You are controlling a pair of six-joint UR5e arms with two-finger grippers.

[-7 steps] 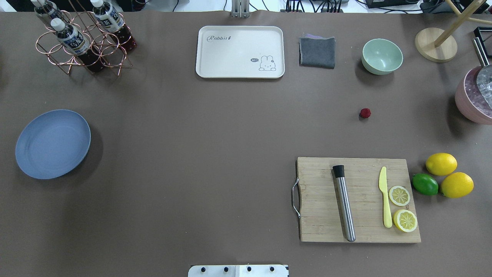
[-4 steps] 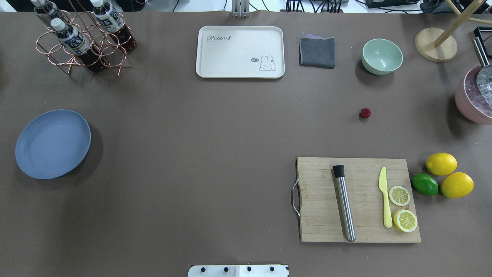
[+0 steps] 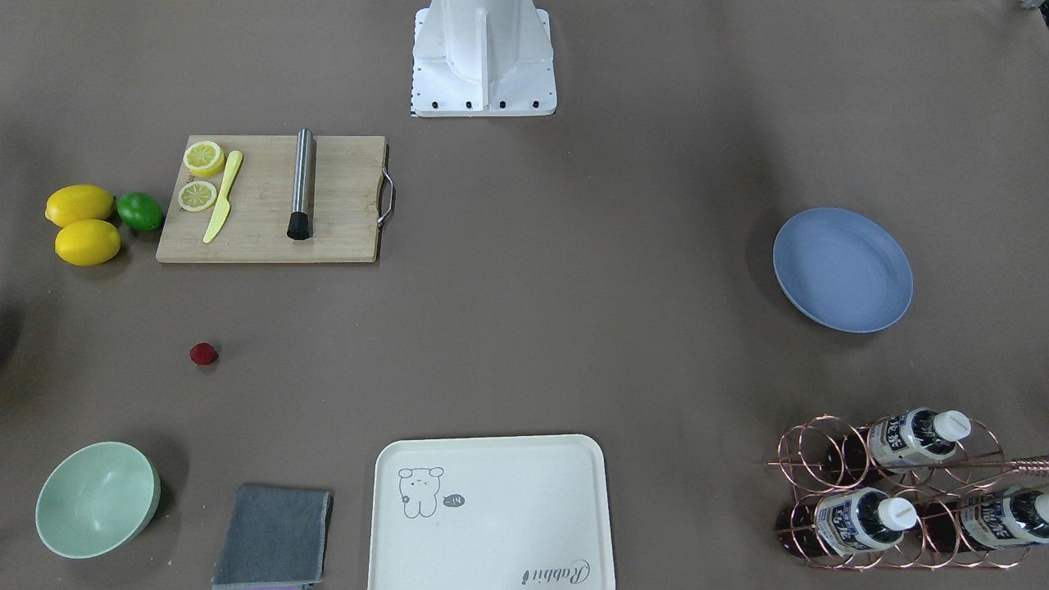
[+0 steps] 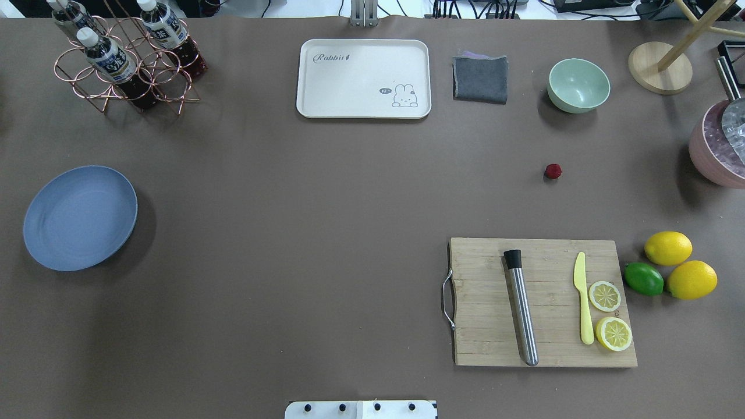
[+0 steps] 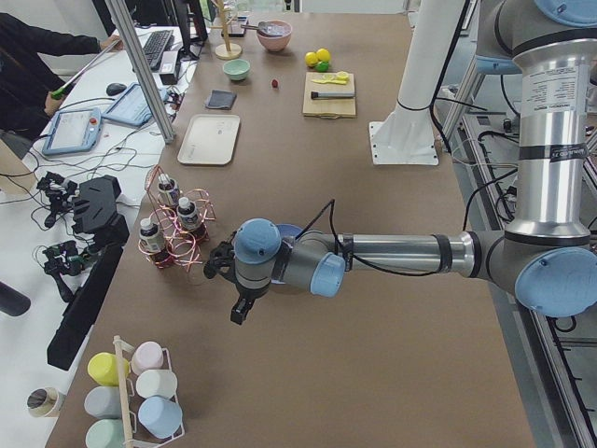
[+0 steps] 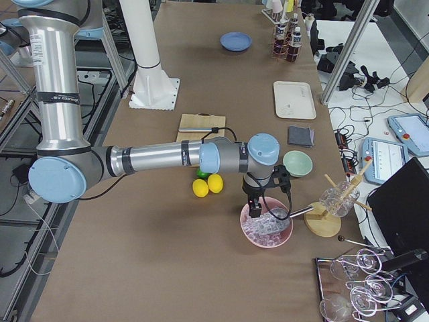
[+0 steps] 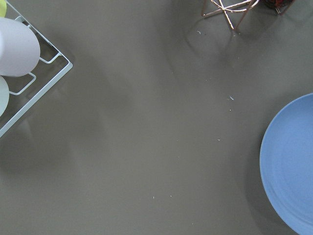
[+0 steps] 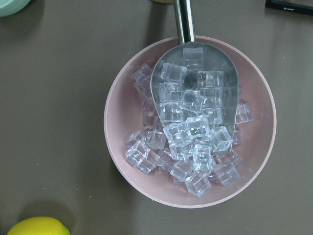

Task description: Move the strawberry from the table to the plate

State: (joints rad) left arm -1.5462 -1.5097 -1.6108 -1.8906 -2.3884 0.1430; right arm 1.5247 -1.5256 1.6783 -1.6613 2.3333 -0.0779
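The strawberry (image 4: 553, 170) (image 3: 202, 353) is a tiny dark-red berry lying alone on the brown table (image 4: 320, 203), right of centre. The blue-grey plate (image 4: 80, 217) (image 3: 842, 269) sits empty at the far left, and its rim shows in the left wrist view (image 7: 293, 166). Neither gripper shows in the overhead or front views. In the exterior left view my left gripper (image 5: 241, 308) hangs beside the plate. In the exterior right view my right gripper (image 6: 255, 208) hovers over a pink bowl of ice cubes (image 8: 190, 122). I cannot tell whether either is open or shut.
A cutting board (image 4: 541, 302) with a muddler, a yellow knife and lemon slices lies near the strawberry, with lemons (image 4: 668, 248) and a lime (image 4: 644, 279) beside it. At the back stand a mint bowl (image 4: 578, 85), grey cloth (image 4: 480, 78), cream tray (image 4: 364, 78) and bottle rack (image 4: 125, 58).
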